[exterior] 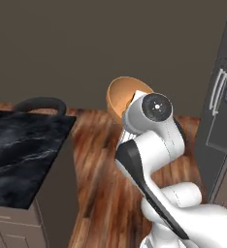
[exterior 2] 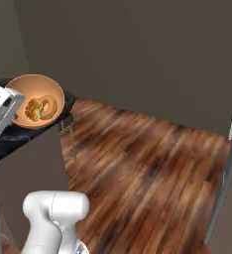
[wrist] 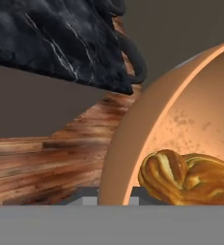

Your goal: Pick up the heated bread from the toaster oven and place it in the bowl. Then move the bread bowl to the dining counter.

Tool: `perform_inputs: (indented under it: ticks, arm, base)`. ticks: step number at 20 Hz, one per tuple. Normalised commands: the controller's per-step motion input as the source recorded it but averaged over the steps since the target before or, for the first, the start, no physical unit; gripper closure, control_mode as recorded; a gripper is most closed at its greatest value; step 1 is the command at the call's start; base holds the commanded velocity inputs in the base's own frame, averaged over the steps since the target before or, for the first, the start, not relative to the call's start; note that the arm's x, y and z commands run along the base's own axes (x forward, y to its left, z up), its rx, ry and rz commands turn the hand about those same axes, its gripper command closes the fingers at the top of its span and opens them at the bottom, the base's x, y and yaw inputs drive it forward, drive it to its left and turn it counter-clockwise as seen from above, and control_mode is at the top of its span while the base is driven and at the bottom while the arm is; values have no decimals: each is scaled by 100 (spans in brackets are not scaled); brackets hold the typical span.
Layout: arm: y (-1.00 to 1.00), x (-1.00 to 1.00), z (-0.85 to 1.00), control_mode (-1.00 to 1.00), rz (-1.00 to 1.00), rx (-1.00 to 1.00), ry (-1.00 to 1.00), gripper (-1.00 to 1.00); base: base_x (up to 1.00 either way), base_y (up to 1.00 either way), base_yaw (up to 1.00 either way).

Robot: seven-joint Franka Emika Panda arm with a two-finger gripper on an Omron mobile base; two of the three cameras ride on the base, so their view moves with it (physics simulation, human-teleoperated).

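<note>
Counter (exterior: 23, 145) at left, near. Bowl (exterior 2: 24, 96) carried in air, tilted, bread (exterior 2: 34, 109) resting inside. Claw pinching bowl rim. Level bowl, approach counter slowly, lower flat onto marble before releasing so bread stays in.

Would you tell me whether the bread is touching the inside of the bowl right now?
Touching: the hand view shows the bread lying directly against the bowl inner wall.

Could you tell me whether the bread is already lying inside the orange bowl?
Yes, in the right base view the bread lies inside the bowl.
</note>
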Motion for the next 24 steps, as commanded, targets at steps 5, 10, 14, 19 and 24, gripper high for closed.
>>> perform_inputs:
  ticks: [5, 10, 14, 19, 24]
  arm:
    - [0, 0, 0, 100, 0, 0, 0, 100]
    - [0, 0, 0, 100, 0, 0, 0, 100]
    - [0, 0, 0, 100, 0, 0, 0, 100]
    - [0, 0, 0, 100, 0, 0, 0, 100]
    - [0, 0, 0, 100, 0, 0, 0, 100]
  base:
    - [0, 0, 100]
    - [28, -7, 94]
    - [74, -53, 75]
    - [64, -77, 64]
    - [31, -61, 13]
